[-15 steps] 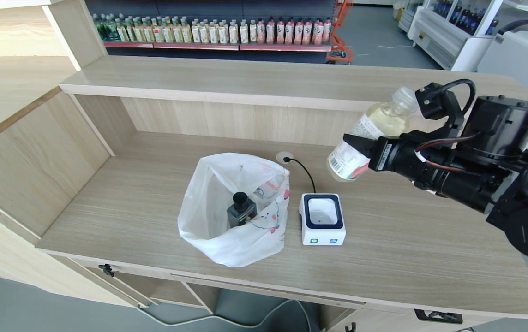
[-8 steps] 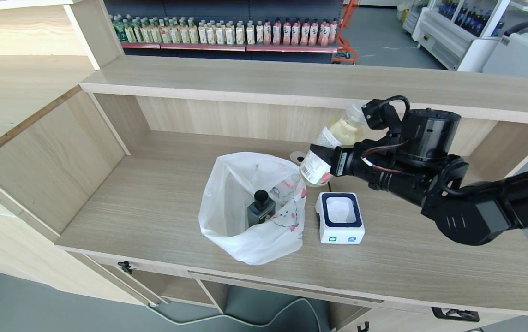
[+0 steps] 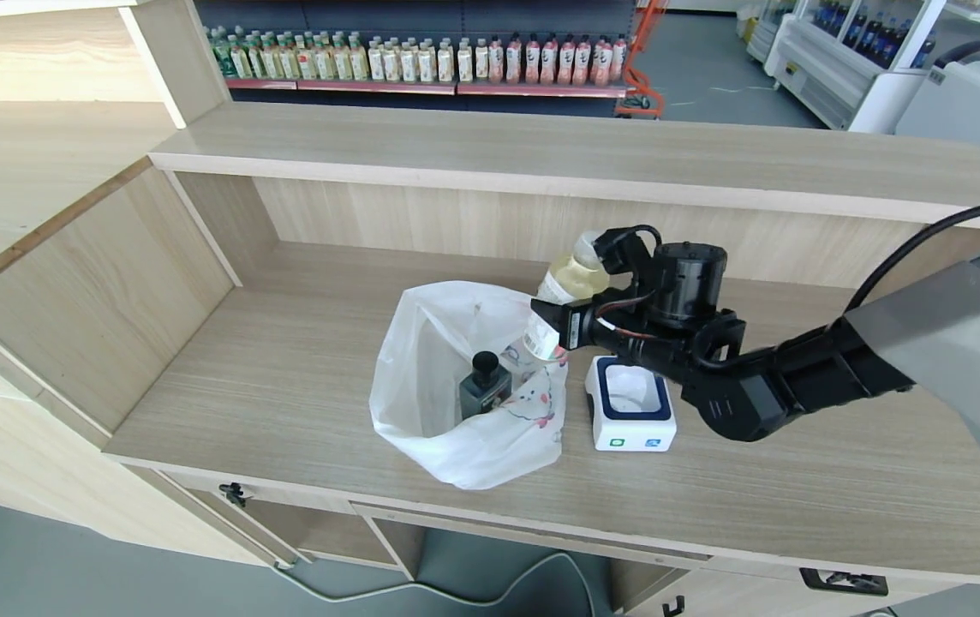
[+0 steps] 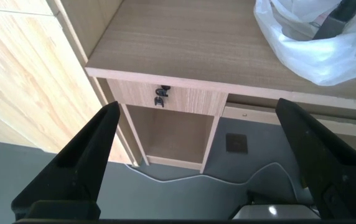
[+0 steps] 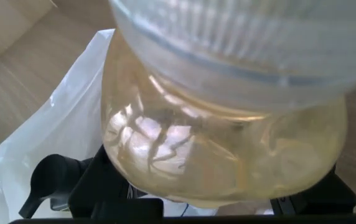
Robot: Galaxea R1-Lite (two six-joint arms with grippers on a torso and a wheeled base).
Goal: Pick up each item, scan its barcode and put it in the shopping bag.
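A clear bottle of pale yellow drink [image 3: 570,280] with a white label hangs tilted, its base over the right rim of the white shopping bag [image 3: 447,428]. My right gripper [image 3: 553,329] is shut on its labelled lower part. In the right wrist view the bottle [image 5: 228,130] is close up, with the bag [image 5: 41,143] beneath it. A dark bottle with a black cap [image 3: 483,386] stands inside the bag. The white barcode scanner [image 3: 631,403] sits just right of the bag. My left gripper [image 4: 196,155] hangs open in front of the counter's front left edge.
The counter has a raised back ledge [image 3: 541,146] and a side wall [image 3: 113,291] on the left. The scanner's black cable runs toward the back wall. A drawer handle [image 4: 160,95] is on the counter's front. Bare counter top [image 3: 798,480] lies right of the scanner.
The head camera shifted after the earliest frame. My right arm has carried the bottle left and down, from above and right of the scanner to the bag's right rim.
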